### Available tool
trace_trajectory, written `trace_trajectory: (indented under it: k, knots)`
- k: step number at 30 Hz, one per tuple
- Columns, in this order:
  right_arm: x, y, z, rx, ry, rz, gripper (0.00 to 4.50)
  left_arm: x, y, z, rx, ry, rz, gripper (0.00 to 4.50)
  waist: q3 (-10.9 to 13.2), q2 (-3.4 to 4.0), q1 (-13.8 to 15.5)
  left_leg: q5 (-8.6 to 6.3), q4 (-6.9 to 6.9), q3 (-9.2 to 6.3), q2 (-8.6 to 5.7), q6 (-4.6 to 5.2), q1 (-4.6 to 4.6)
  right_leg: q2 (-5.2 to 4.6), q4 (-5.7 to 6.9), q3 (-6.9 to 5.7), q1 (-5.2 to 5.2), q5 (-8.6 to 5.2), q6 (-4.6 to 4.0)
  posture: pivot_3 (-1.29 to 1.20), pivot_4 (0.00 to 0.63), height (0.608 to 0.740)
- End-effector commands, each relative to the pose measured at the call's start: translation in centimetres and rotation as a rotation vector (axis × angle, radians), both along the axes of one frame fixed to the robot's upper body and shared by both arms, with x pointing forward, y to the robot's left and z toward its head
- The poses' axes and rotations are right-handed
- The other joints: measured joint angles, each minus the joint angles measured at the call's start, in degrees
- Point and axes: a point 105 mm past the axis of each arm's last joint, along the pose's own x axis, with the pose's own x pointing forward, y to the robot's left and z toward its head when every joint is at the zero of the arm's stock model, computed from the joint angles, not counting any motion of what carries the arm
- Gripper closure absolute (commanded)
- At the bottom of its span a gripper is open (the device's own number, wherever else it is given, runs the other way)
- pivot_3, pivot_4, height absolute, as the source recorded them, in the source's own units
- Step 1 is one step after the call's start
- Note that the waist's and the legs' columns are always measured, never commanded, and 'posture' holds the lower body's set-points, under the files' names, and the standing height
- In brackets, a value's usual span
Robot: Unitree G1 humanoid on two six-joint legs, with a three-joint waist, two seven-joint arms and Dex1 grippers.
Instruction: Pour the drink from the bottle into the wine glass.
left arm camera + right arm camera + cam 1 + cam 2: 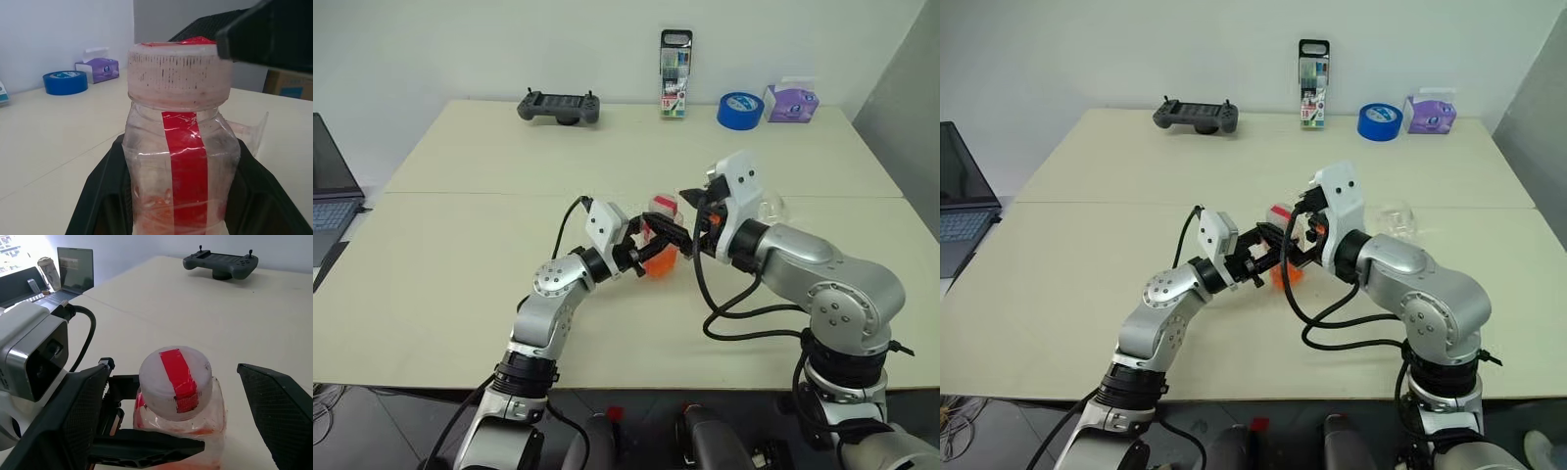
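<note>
Pale and wide, the bench (440, 294) runs back to a white wall, and above its middle the two arms meet. The right tool (161, 431) stands spread wide, grasping nothing, its two black fingers (279, 406) set one on each side of the cap (175, 379) of the bottle (181, 161), neither visibly touching it. That cap, whitish with a red tape strip over it, lies straight ahead of this tool, so the coming move probably turns on closing squarely around it to twist it off. The left tool (651, 250) is clenched on the bottle's body, holding it on the bench with its long axis roughly upright, cap uppermost. The drink (660, 264) shows as orange-red liquid low in the bottle. The wine glass (1397, 219) stands on the bench beyond the right forearm, on the robot's right, apart from the bottle; the right arm is nearer to it. With the cap apparently on, pouring has not begun.
</note>
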Motion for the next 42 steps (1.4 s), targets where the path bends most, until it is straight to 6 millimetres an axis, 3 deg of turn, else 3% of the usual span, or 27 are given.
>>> trace_trajectory:
  k: [1,4,9,16,18,21,28,42]
  knots:
    - [-0.1,-0.3,1.3,0.029,-0.062,-0.028,0.0,-0.6,-0.1,1.9,-0.033,-0.066,-0.019,2.67,0.0,0.0,0.01,0.0,0.0,0.0,-0.01,0.0,0.0,0.03,0.0,0.0,0.0,0.0,0.0,0.0,0.15,0.74]
    - [0.1,-0.6,1.5,0.03,-0.072,-0.047,0.64,-0.6,0.1,1.9,-0.029,-0.065,-0.019,2.67,0.0,0.0,0.01,0.0,0.0,0.03,-0.02,0.0,0.0,0.08,-0.01,0.02,0.0,0.0,0.0,0.0,0.15,0.74]
    - [0.4,-0.9,1.3,0.005,-0.067,-0.075,2.48,-0.5,0.1,1.9,-0.026,-0.068,-0.021,2.68,0.0,0.0,0.01,0.0,0.0,0.02,-0.02,0.0,0.0,0.08,-0.01,0.01,0.0,0.0,0.0,0.0,0.15,0.74]
    - [0.1,-0.8,1.8,0.003,-0.088,-0.052,4.5,-0.6,0.0,2.0,-0.031,-0.072,-0.024,2.68,0.0,0.0,0.02,0.0,0.0,0.01,-0.01,0.0,0.0,0.08,-0.01,0.01,0.0,0.0,0.0,0.0,0.15,0.74]
    - [-0.1,-1.0,3.2,0.049,-0.125,-0.049,4.5,-0.5,0.2,1.9,-0.03,-0.072,-0.02,2.68,0.0,0.0,0.02,0.0,0.0,0.02,-0.02,0.0,-0.01,0.09,-0.01,0.01,0.01,0.0,0.0,0.0,0.15,0.74]
    - [-0.5,-1.0,4.2,0.078,-0.146,-0.036,3.92,-0.5,0.3,1.8,-0.027,-0.074,-0.015,2.68,0.0,0.0,0.03,0.0,0.0,0.02,-0.02,0.0,0.0,0.09,-0.01,0.02,0.01,0.0,0.0,0.0,0.15,0.74]
    - [-0.2,-0.2,2.3,0.01,-0.071,-0.03,1.47,-0.7,0.2,1.9,-0.032,-0.078,-0.016,2.68,0.0,0.0,0.02,0.0,0.0,0.01,0.0,0.0,0.0,0.08,-0.01,0.02,0.0,0.0,0.0,0.0,0.15,0.74]
    - [-0.2,0.7,0.7,-0.056,-0.034,-0.01,1.46,-0.8,0.1,2.1,-0.041,-0.08,-0.01,2.68,0.0,0.0,0.02,0.0,-0.01,0.01,-0.01,0.0,-0.01,0.08,-0.02,0.01,0.0,0.0,0.0,0.0,0.15,0.74]
